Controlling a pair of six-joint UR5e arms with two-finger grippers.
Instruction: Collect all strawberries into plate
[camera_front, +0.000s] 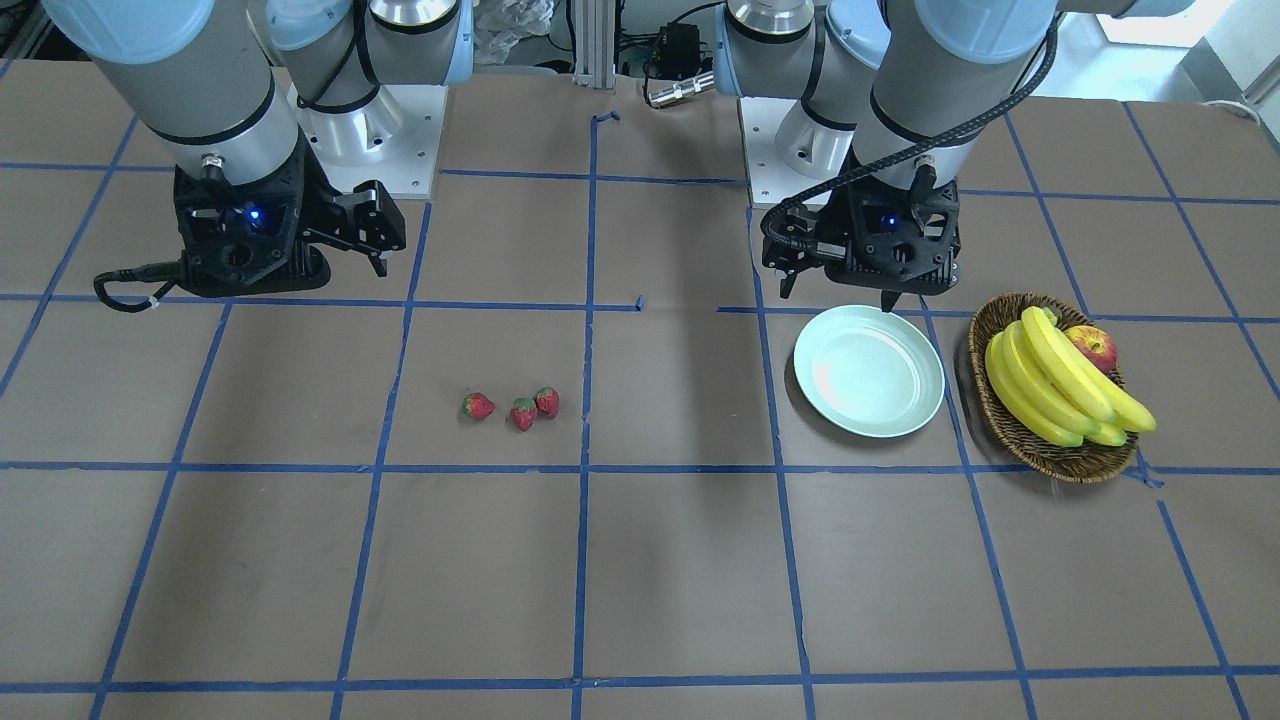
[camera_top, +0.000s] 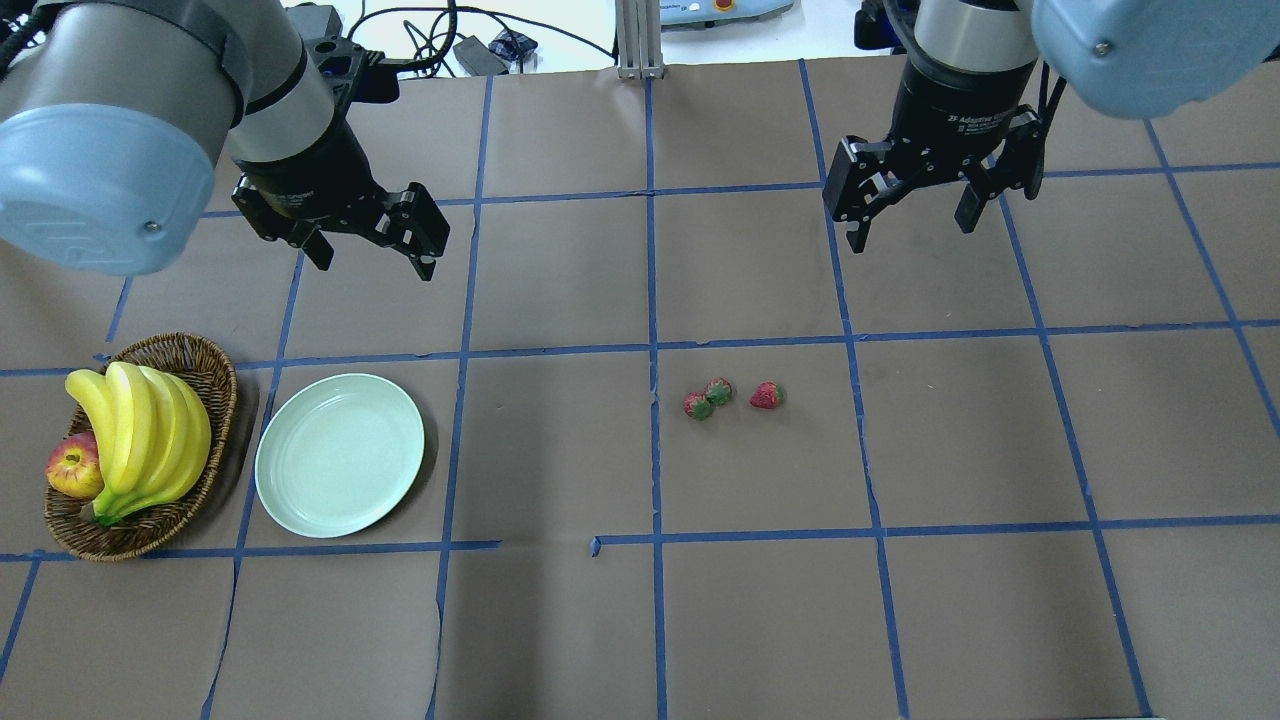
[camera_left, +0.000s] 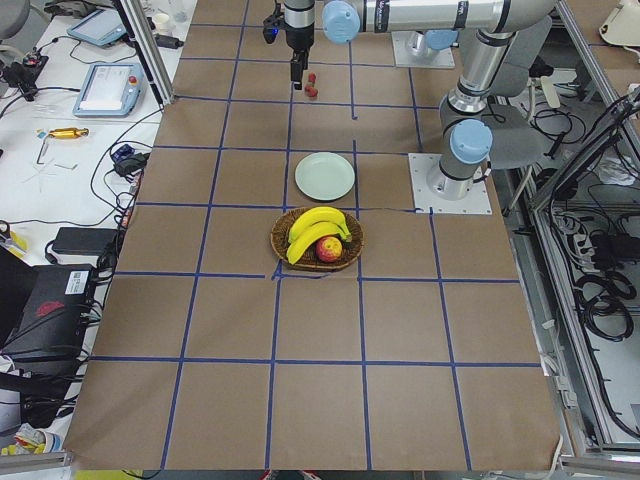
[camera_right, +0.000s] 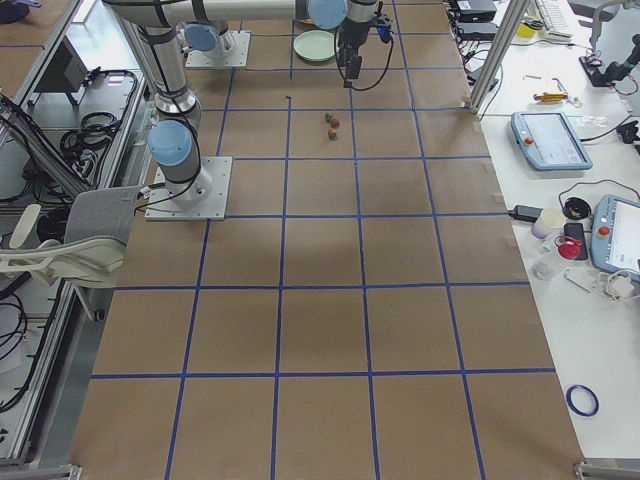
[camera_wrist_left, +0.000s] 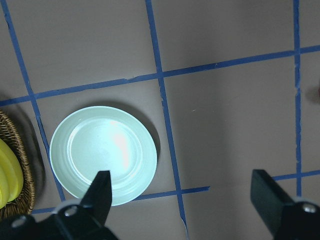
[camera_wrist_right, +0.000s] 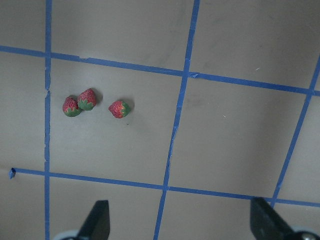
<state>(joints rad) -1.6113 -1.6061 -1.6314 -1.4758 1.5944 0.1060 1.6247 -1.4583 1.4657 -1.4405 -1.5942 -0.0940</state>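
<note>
Collecting has not begun. The plate (camera_top: 340, 455) is bare, and all three strawberries (camera_top: 718, 391) lie on the counter (camera_top: 560, 620), well apart from it, on the robot's right half. Two of them touch, and the third sits just beside that pair. The plate is on the robot's left half, just beside a basket (camera_top: 215, 360) of bananas (camera_top: 140, 430) and an apple (camera_top: 72, 468).

The left claw (camera_top: 372, 255) hangs above the counter to the side of the plate, fingers spread and holding nothing. The right claw (camera_top: 912, 225) is also spread and empty, about level with the strawberries and out to the right. As I judge it, you have all three pick-ups and drops left to do.

Some things are hard to make out. The apple is half hidden by the bananas. In the left wrist view a red sliver at the right edge is cut off, and I cannot tell what it is. In both side views the strawberries are mere specks.
</note>
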